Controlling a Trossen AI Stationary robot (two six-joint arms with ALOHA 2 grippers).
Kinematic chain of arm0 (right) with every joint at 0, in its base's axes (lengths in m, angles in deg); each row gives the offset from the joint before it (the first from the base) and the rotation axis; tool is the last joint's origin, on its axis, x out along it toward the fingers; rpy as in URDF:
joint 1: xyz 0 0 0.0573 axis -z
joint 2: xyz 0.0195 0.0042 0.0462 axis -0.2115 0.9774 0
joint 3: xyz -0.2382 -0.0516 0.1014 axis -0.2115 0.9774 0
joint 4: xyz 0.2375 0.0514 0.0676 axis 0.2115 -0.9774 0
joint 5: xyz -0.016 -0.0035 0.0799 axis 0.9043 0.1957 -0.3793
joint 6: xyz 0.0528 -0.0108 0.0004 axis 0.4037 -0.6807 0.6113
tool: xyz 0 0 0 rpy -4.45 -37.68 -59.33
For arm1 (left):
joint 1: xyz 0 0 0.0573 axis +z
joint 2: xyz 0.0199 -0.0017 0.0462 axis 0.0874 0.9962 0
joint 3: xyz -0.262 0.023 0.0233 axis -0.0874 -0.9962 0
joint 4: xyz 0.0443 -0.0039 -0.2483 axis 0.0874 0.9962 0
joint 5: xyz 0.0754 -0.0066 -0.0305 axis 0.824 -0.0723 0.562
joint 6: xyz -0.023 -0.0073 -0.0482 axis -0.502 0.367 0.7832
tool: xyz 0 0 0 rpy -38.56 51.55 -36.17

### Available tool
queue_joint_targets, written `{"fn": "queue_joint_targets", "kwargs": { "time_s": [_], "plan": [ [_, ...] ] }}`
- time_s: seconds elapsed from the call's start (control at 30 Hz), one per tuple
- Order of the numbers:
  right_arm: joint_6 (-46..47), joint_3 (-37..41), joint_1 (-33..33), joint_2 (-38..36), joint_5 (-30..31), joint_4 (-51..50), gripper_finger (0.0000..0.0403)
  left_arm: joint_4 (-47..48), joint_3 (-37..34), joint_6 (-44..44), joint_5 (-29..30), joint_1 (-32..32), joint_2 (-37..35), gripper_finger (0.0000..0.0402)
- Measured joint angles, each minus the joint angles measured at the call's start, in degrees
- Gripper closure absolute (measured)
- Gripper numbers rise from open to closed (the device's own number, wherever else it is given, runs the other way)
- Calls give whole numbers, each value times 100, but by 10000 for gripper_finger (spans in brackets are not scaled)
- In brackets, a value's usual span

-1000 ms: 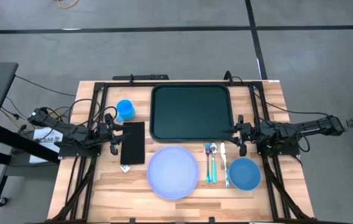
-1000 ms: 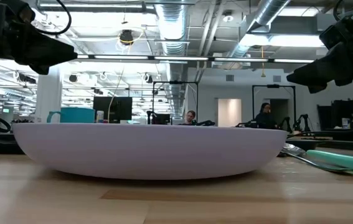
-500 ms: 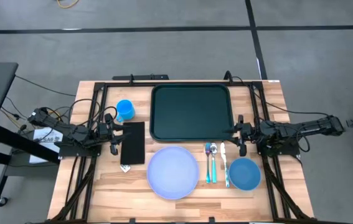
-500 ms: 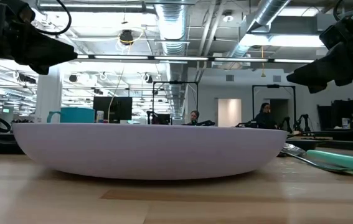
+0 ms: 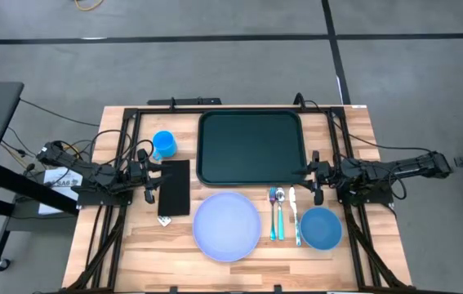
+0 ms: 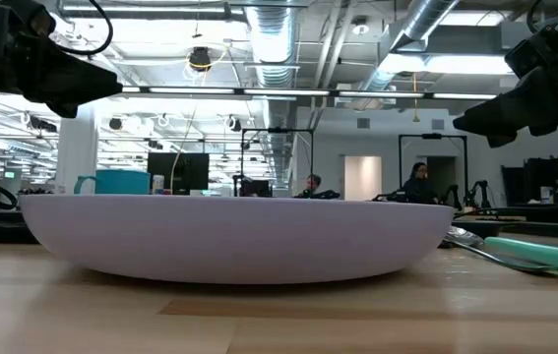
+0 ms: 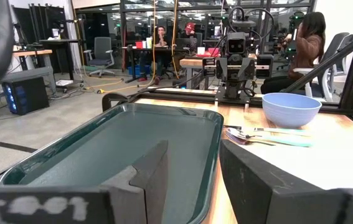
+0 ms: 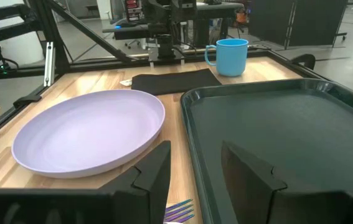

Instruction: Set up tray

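At the worktop's point(image 5: 133, 245) back middle you see the tray point(image 5: 251, 147), empty, rim free all around. Left claw point(image 5: 148, 183) and right claw point(image 5: 318, 178) wait beside it, both open, holding nothing.

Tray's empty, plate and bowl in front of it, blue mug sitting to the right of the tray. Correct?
Not quite: the blue mug sits to the left of the tray, by the left arm, as the high view shows. The rest holds: the tray is empty, with the plate and bowl in front of it.
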Motion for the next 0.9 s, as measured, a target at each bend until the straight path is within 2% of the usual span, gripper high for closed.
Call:
{"fn": "queue_joint_targets", "kwargs": {
  "time_s": [0.9],
  "plan": [
    [0,1,-1,2,4,2,270,1,0,354,-2,1,-1,269]
  ]
}}
